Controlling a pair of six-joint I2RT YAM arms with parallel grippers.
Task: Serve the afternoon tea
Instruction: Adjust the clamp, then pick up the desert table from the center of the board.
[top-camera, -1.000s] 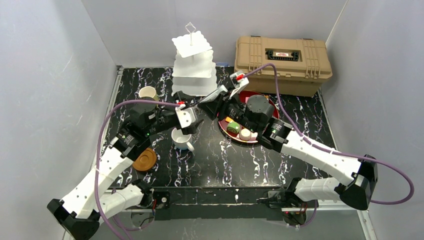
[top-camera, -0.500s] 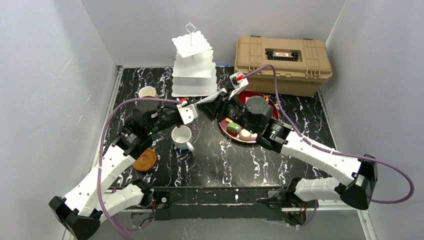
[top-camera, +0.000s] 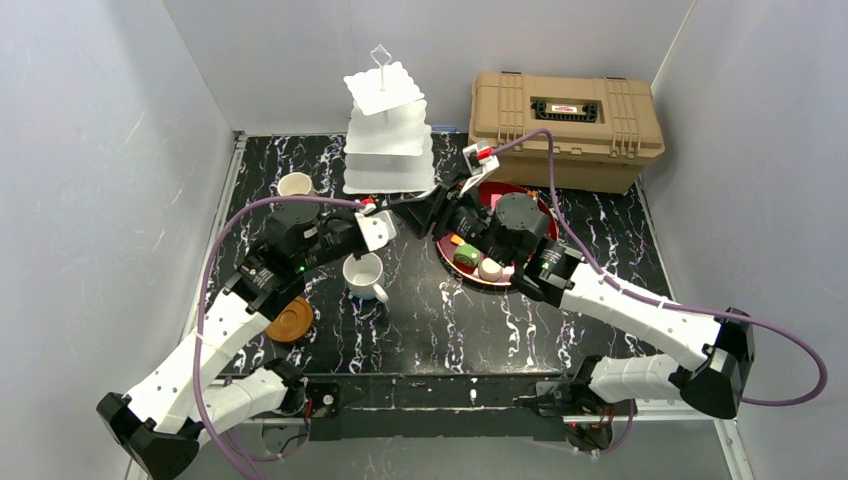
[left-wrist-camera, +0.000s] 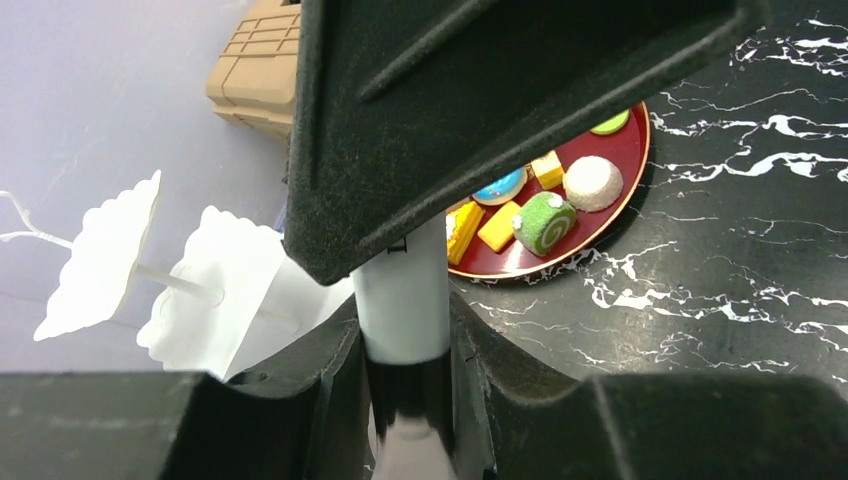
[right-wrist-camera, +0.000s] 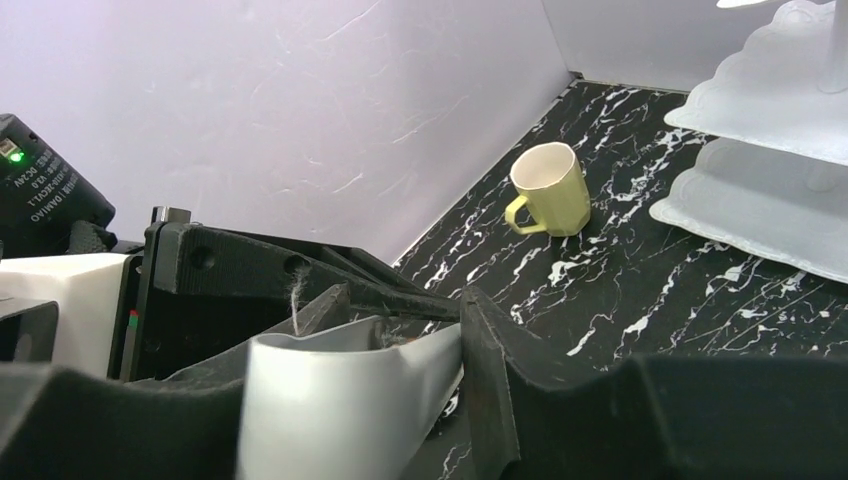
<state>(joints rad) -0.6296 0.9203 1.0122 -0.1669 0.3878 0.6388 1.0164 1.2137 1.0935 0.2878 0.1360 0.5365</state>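
My two grippers meet tip to tip in front of the white three-tier cake stand (top-camera: 388, 140). Both have their fingers round the same white tongs (left-wrist-camera: 402, 300). The left gripper (left-wrist-camera: 405, 330) is shut on the narrow end. The wide grey-white end (right-wrist-camera: 340, 400) fills the gap of the right gripper (right-wrist-camera: 400, 340), touching both fingers. A white mug (top-camera: 364, 273) stands below the left gripper (top-camera: 392, 222). The pale yellow-green mug (top-camera: 296, 185) stands at the back left. A brown coaster (top-camera: 291, 318) lies near the left arm. Toy pastries, among them a green roll (left-wrist-camera: 545, 222), fill a red tray (top-camera: 470, 278) under the right arm.
A tan ribbed case (top-camera: 565, 125) stands at the back right, behind the red tray. Grey walls close in the black marble table (top-camera: 430, 320) on three sides. The right arm and its purple cable (top-camera: 560, 215) cross over the tray.
The left gripper has shut on the tongs. The right gripper has shifted slightly toward the stand and its jaws have widened a little.
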